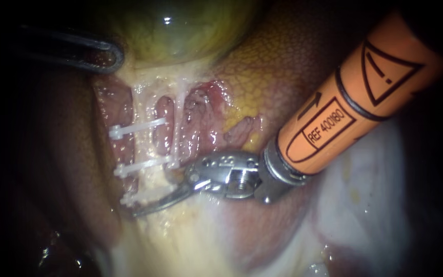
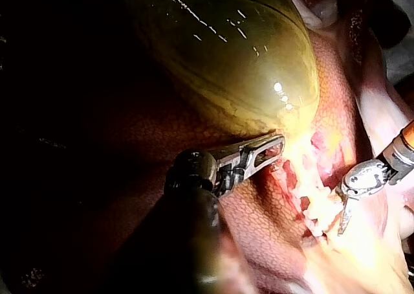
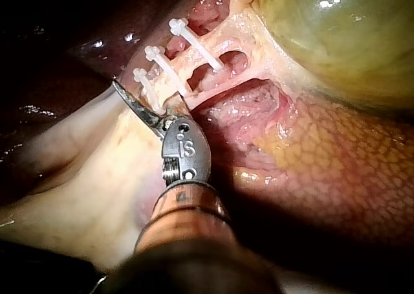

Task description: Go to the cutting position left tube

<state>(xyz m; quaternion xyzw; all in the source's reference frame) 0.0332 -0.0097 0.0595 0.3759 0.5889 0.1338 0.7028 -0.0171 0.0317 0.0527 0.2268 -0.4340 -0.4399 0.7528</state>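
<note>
Room is tight around the pale clipped tube. Three white plastic clips cross it, with only short bare stretches of tube between them. The right instrument, with curved steel blades, has them parted at the tube's low end, one blade lying along the lowest clip. Its thick orange shaft fills the approach from the tube's right. A thin second pale strand runs just beside the tube there. The dark brown liver lobe walls the tube's left. Above the tube sit the glossy green gallbladder and the dark left instrument. Below the tube, smooth pale tissue lies uncovered.
</note>
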